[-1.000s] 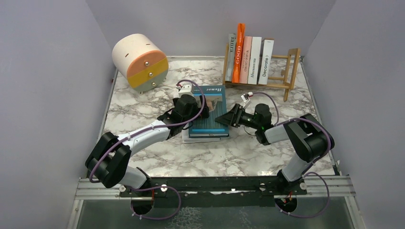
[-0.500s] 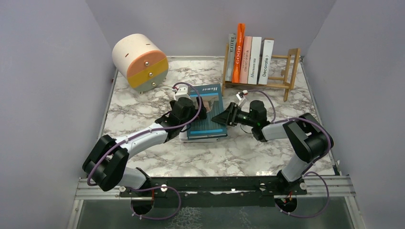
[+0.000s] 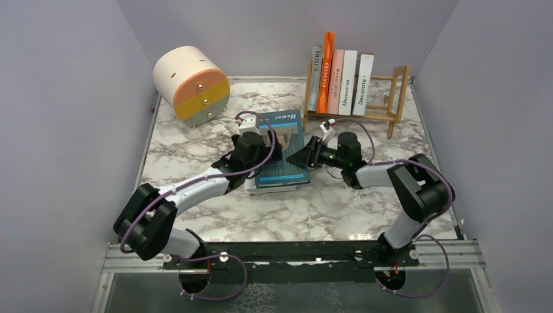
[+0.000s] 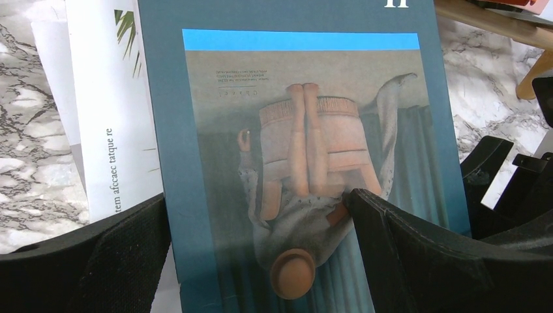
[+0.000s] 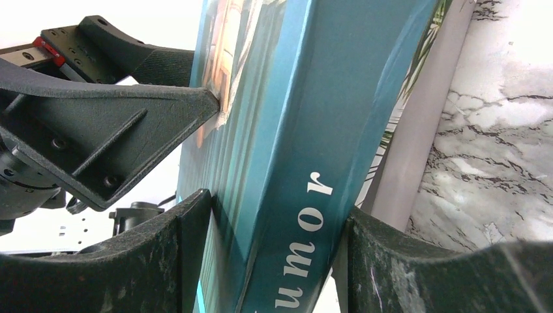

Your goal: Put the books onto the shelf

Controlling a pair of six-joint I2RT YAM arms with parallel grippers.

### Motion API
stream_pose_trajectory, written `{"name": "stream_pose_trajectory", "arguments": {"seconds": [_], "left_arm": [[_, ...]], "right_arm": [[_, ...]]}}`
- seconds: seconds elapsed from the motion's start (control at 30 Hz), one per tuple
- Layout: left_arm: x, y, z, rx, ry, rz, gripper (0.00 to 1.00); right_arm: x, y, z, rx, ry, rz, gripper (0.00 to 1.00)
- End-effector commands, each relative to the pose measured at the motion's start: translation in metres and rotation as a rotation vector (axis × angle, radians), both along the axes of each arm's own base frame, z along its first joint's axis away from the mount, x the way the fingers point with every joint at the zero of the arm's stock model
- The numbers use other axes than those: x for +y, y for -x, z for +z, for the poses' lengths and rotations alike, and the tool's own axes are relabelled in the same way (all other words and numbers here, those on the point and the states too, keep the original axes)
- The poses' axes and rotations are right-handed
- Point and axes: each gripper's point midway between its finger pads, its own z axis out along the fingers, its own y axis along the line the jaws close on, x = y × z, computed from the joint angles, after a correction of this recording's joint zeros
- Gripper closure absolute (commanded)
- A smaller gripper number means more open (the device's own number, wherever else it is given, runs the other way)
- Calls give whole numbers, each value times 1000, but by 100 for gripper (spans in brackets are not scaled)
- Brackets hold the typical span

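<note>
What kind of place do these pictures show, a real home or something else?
Most likely a robot test booth, not a home: plain lilac walls close in a marble-pattern table, two robot arms are bolted to a metal rail, and a book rack and drawer drum look like props.

**Stack at mid-table, drum and shelf at the back**

The table (image 3: 195, 140) carries a drawer drum (image 3: 191, 85) at its far left corner and the shelf (image 3: 398, 85) at its far right. Five upright books (image 3: 342, 81) stand side by side in the shelf's left half. At mid-table, just in front of the shelf's left end, the Humor book (image 3: 287, 171) lies on a lower book (image 4: 104, 111), which juts out to the left. The left gripper (image 3: 274, 143) is over the Humor book's left part, fingers spread across the cover. The right gripper (image 3: 301, 158) is at the stack's right, with the Humor book's spine edge clasped between its fingers.
</note>
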Motion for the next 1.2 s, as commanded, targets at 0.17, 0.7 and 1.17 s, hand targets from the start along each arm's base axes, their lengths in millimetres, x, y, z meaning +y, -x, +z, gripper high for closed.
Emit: {"name": "stream_pose_trajectory", "arguments": {"seconds": [0.17, 0.7, 1.17], "left_arm": [[-58, 14, 21, -36, 104, -179, 1], [-72, 20, 39, -77, 147, -223, 1], [-62, 6, 58, -140, 69, -174, 1]], "right_arm": [[21, 1, 43, -166, -47, 67, 39], [14, 1, 67, -239, -3, 43, 46], [-5, 16, 106, -365, 36, 11, 77]]}}
